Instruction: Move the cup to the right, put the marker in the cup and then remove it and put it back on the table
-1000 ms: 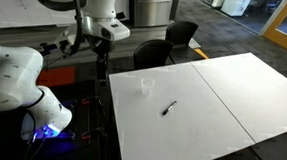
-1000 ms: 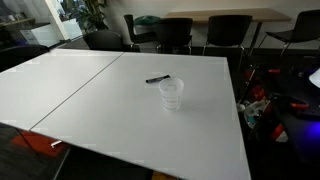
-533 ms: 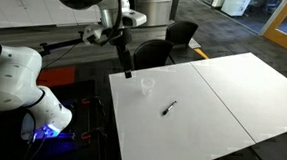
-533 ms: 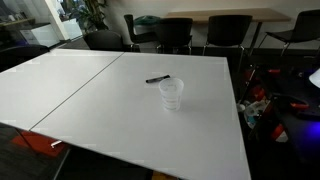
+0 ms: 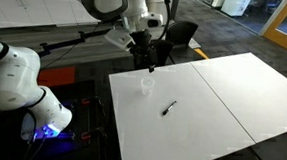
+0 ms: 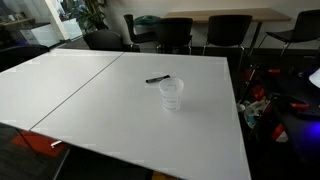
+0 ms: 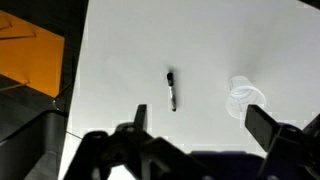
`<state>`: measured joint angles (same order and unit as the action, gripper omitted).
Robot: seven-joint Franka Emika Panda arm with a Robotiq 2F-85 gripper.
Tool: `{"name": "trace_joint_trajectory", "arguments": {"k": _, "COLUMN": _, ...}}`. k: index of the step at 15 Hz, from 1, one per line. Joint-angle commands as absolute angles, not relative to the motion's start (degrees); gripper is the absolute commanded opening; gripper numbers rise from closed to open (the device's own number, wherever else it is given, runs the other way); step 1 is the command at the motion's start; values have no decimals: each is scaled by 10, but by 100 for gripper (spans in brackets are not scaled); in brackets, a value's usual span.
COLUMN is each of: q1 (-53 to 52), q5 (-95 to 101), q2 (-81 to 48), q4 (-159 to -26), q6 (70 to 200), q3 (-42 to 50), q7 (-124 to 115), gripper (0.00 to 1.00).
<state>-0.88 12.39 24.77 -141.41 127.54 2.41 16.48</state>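
**Entry: cup-and-marker task, opening step; cup not yet taken**

Step in hand: judged to be the approach to the cup, first of the listed steps. No part of the task appears done.

Gripper [image 5: 150, 62]: hangs above the near edge of the table [image 5: 217, 100], over the cup's end and clear of everything. In the wrist view its fingers [image 7: 258, 122] stand wide apart with nothing between them.

Cup [image 5: 146, 85]: upright on the table, close to the edge nearest the arm. Small, clear plastic with a round rim, very faint against the white top. In the wrist view it shows only as a pale ring just above one finger.

Marker [image 5: 168, 110]: lies flat on the table near the cup but apart from it. Short, thin and black, with one end slightly lighter.

Next move calls for: lowering the gripper so that its jaws straddle the cup wall, then closing gently, since thin plastic probably gives under pressure. The cup then goes to the right, on a path that stays off the marker.

Risk, as a judgement: the cup's faintness makes alignment hard, and a glancing finger could tip it
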Motion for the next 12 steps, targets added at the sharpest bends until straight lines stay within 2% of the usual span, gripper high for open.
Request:
{"name": "trace_joint_trajectory", "arguments": {"k": 1, "q1": -40, "q5": 81, "q2": 183, "q4": -1384, "q6": 1305, "q3": 38, "q7": 231, "gripper": 100}}
{"name": "trace_joint_trajectory", "arguments": {"k": 12, "q1": -47, "q5": 38, "q2": 3, "q4": -1324, "q6": 1359, "q3": 6, "q7": 221, "gripper": 100}}
